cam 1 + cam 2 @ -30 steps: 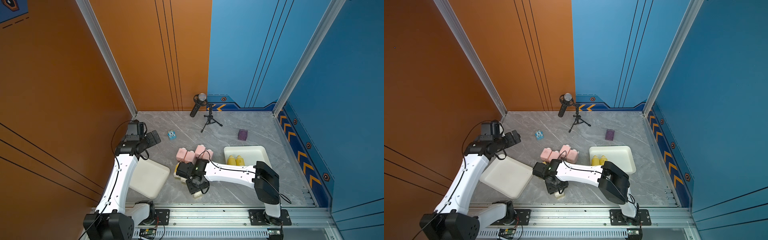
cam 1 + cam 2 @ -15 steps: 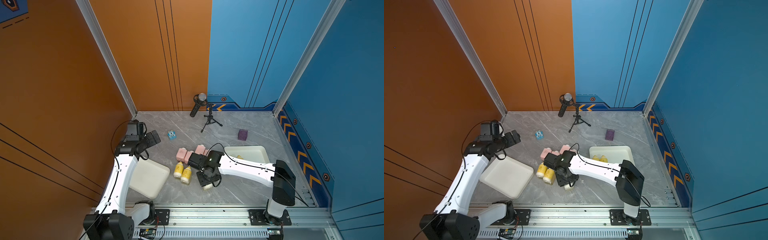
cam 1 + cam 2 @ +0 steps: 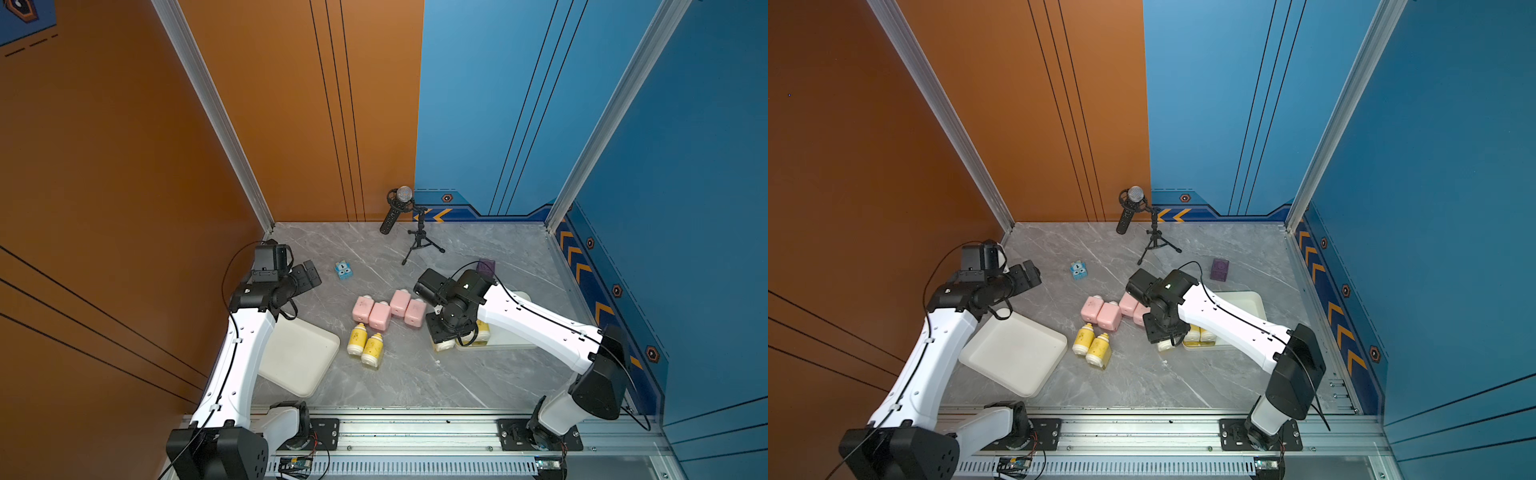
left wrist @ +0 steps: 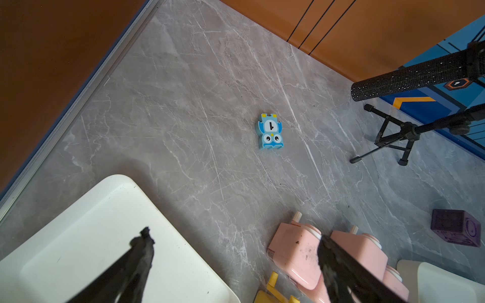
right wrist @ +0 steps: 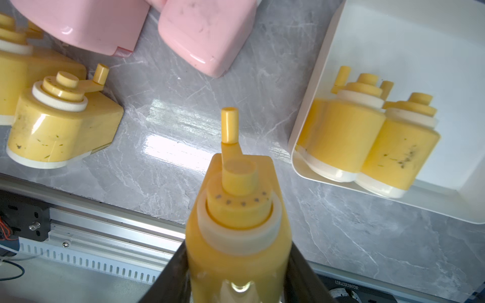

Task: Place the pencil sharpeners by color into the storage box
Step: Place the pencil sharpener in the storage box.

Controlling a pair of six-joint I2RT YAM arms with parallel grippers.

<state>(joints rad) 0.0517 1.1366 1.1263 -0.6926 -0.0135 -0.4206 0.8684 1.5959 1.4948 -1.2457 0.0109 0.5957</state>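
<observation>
- The right gripper [image 5: 237, 265] is closed on a yellow sharpener [image 5: 236, 210]. Its jaws press the wide body from either side, and the crank end points away from the wrist. Gripping the body rather than the thin crank looks the steadier hold.
- The held sharpener hangs over the bench [image 5: 170, 147], just beside the near rim of the right storage tray [image 5: 420, 39] and not yet over it. I judge this to be the carry toward that tray.
- Two yellow sharpeners [image 5: 341, 131] already sit side by side, touching, in a corner of that tray, so it seems to be the yellow one. Packing them into the corner leaves bare floor for the others.
- Two more yellow ones [image 3: 357, 338] rest on the bench, touching each other, just in front of the four pink sharpeners [image 3: 380, 316]. The pink ones crowd in a row between the two trays.
- The left storage tray [image 3: 299, 357] holds no sharpener; it is probably meant for the pink ones.
- The left gripper [image 4: 233, 244] is spread wide and holds nothing. It is raised near the far corner of the left tray, well apart from the right arm and likely parked clear of its path.
- The blue cube [image 3: 343, 270] and the purple cube [image 3: 1219, 269] lie apart from the group. Neither is a sharpener, so neither belongs in a tray.
</observation>
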